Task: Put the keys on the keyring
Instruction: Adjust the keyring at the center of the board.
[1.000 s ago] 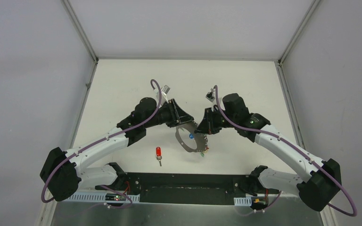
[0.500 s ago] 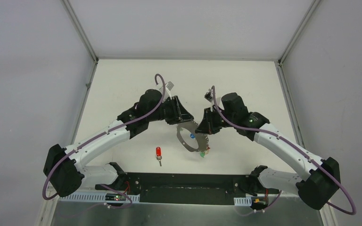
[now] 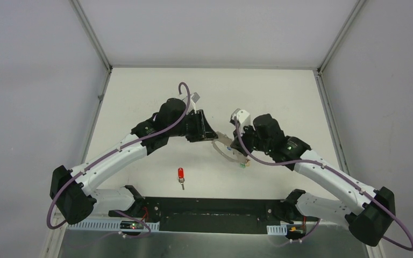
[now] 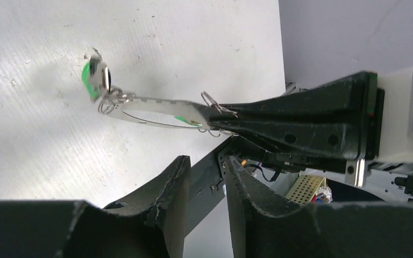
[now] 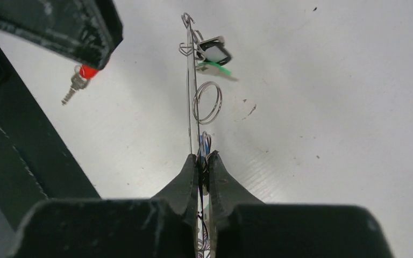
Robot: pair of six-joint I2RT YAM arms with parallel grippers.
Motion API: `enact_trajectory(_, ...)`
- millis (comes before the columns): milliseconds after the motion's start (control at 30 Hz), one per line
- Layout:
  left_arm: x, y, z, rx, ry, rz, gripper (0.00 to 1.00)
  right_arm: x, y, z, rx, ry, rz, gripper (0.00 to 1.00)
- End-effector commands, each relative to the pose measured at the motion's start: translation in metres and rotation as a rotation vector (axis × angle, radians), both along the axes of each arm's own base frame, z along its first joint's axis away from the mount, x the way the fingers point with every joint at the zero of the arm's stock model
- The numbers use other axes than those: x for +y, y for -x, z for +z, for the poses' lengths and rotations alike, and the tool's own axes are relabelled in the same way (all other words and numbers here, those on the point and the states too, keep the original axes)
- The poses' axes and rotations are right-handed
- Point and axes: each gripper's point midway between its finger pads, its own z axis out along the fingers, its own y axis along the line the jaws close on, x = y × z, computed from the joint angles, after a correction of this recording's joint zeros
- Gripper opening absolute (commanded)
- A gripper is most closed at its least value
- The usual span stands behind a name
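Top external view: the right hand (image 3: pixel 241 150) is pinched tight on the keyring (image 3: pixel 223 148) and holds it up on its edge over the tabletop (image 3: pixel 140 97). I think that is so a key can be slid on. A green key (image 3: pixel 242 165) hangs at the ring's low end. The left hand (image 3: pixel 211 136) sits just beside the ring's other end. A red key (image 3: pixel 180 173) lies alone on the tabletop, well apart from both hands.

Left wrist view: the left hand (image 4: pixel 204 180) has its two fingers a little apart, with nothing between them. The keyring (image 4: pixel 156 102) shows as a thin strip ahead of it, near but not touching. The green key (image 4: pixel 91 80) dangles at the far end.

Right wrist view: the right hand (image 5: pixel 201 166) squeezes the ring's near edge, so the keyring (image 5: pixel 190 80) sticks straight out like a line. A small ring (image 5: pixel 207 102) and the green key (image 5: pixel 215 58) hang near its far tip. The red key (image 5: pixel 80 75) lies off to the left, and my guess is that it goes on next.
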Motion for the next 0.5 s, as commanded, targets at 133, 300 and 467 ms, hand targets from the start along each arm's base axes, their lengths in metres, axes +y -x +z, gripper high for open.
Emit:
enact_trajectory(133, 0.004, 0.0, 0.026, -0.069, 0.039, -0.008, 0.33, 0.01, -0.009, 0.025, -0.422, 0.092, 0.175, 0.0)
enact_trajectory(300, 0.002, 0.004, 0.033, -0.078, 0.056, -0.031, 0.35, 0.015, -0.006, 0.029, -0.539, 0.114, 0.254, 0.0)
enact_trajectory(467, 0.007, 0.006, 0.038, -0.148, -0.007, -0.086, 0.38, 0.019, 0.006, 0.028, -0.603, 0.119, 0.378, 0.0)
